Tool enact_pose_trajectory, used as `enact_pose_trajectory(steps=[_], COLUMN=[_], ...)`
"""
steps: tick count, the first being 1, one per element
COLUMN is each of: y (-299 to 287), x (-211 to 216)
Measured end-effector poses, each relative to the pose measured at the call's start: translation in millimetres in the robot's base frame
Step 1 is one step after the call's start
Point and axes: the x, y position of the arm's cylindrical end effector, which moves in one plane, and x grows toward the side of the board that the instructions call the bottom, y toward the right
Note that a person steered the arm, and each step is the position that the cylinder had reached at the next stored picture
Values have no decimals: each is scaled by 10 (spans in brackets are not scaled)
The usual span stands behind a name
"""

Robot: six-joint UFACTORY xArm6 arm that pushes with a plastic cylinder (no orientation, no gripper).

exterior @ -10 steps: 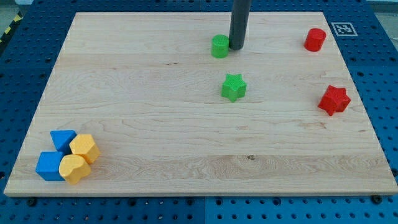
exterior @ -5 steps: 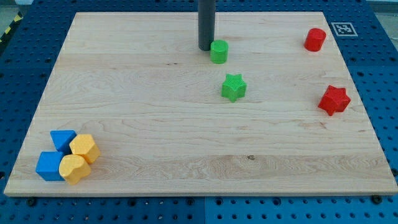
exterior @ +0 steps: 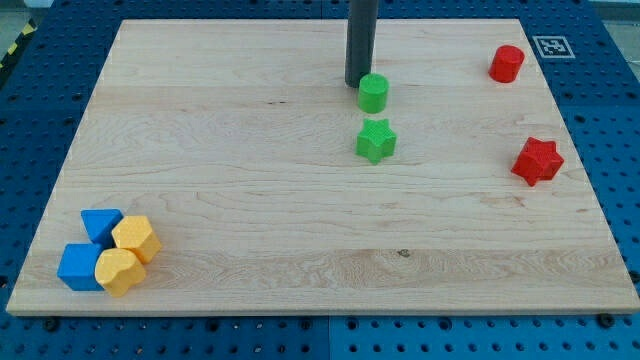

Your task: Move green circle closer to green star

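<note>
My tip (exterior: 358, 83), a bare rod with no gripper, touches the green circle (exterior: 373, 93) off-centre near the board's top edge, so a push may send it past the green star (exterior: 376, 140).

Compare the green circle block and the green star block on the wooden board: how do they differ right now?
The green circle block is a smooth round cylinder; the green star block has pointed arms. The circle lies nearer the view's top, the star just below it with a narrow gap between. My tip sits against the circle's upper-left side, while the star stands clear of it. Both are the same green and similar in size.
</note>
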Motion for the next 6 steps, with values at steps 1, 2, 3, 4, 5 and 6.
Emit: enact_pose_trajectory(steps=[1, 2, 3, 4, 5, 6], y=[0, 0, 144, 340, 443, 447], x=[130, 249, 231, 64, 154, 346])
